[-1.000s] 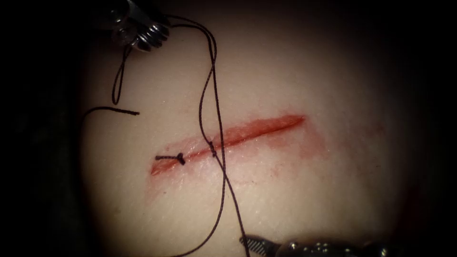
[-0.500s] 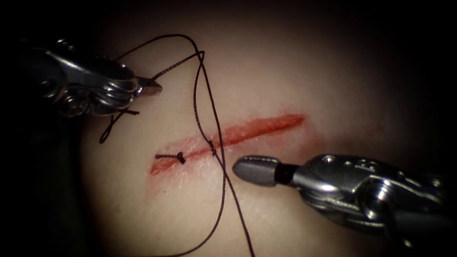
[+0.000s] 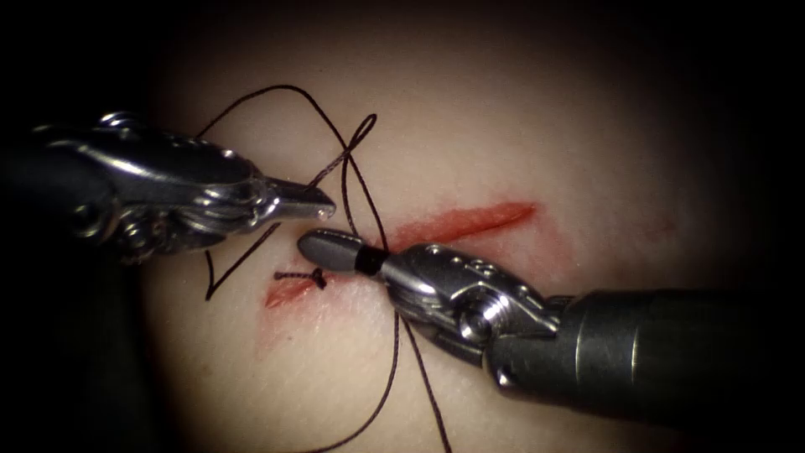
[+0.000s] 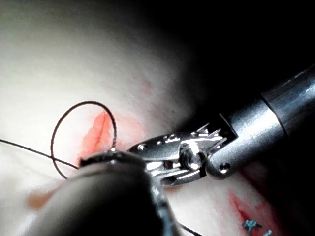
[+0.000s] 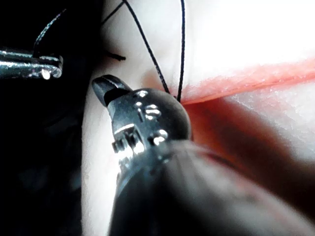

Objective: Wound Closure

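On the pale tissue (image 3: pixel 503 126) a red cut (image 3: pixel 470 220) runs from lower left to upper right. A tied knot (image 3: pixel 317 278) with a short tail sits near the cut's left end. My left tool (image 3: pixel 323 204) reaches in from the left, just above the cut, jaws shut on the dark thread (image 3: pixel 348 155). The thread loops above it, and two strands run down across the cut. My right tool (image 3: pixel 314 245) lies along the cut with its jaws shut and empty, its tip just under the left tool's tip. The strands pass behind its neck. In the right wrist view, the right tool (image 5: pixel 103 86) sits close to the left tool (image 5: pixel 54 66).
Red fluid (image 3: pixel 545 247) stains the tissue around the cut's right half. A slack bend of thread (image 3: pixel 220 281) lies on the tissue below the left tool. Two strands (image 3: pixel 419 369) trail off toward the near edge. The surroundings are dark.
The right tool has come up from the near edge and moved left along the cut to the strands. The left tool came down from the upper left and moved right with the thread.
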You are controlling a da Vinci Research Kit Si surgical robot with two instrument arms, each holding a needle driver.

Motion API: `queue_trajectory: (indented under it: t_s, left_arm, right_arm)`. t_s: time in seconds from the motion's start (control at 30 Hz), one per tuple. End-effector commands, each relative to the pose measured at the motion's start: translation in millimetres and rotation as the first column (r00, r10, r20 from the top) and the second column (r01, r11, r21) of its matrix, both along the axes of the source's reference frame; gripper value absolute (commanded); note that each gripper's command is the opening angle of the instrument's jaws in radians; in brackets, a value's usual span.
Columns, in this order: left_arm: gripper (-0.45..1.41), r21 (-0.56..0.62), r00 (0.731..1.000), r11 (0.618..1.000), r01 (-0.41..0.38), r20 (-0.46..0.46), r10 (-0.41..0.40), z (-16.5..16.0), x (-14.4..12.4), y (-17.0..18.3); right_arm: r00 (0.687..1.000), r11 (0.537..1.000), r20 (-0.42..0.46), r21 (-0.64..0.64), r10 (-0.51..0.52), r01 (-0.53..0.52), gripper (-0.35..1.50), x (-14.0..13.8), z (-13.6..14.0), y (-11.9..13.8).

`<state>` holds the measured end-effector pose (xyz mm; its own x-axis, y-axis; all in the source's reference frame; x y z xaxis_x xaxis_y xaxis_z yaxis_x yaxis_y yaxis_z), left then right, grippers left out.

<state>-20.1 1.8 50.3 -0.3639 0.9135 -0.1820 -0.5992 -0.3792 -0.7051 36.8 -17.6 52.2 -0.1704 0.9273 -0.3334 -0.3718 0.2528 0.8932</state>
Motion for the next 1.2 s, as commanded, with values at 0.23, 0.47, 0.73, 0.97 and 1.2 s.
queue_trajectory:
  t_s: [0.23,0.47,0.73,0.97,1.2]
  left_arm:
    - [-0.45,-0.015,0.978,0.982,-0.189,0.088,0.190,2.0,-1.8,-1.9]
    - [-0.45,-0.041,0.934,0.940,-0.338,0.104,0.341,3.6,-0.5,-3.0]
    - [-0.45,-0.051,0.914,0.914,-0.403,0.029,0.404,7.2,1.2,-2.4]
    - [-0.45,-0.047,0.875,0.875,-0.481,0.041,0.483,11.7,-0.3,-3.5]
    - [-0.45,-0.021,0.845,0.846,-0.533,0.035,0.533,13.5,-0.8,-3.8]
  right_arm:
    - [0.985,0.992,-0.130,-0.025,0.116,-0.120,-0.35,1.2,0.6,4.1]
    - [0.945,0.995,-0.324,-0.066,0.052,-0.077,-0.35,-1.2,1.1,5.1]
    - [0.845,0.998,-0.531,-0.001,-0.059,0.068,-0.35,-1.5,0.0,3.5]
    - [0.786,0.990,-0.610,0.018,-0.099,0.139,-0.35,0.4,-1.2,1.1]
    - [0.737,0.976,-0.659,0.021,-0.151,0.219,-0.35,0.9,-2.2,-0.3]
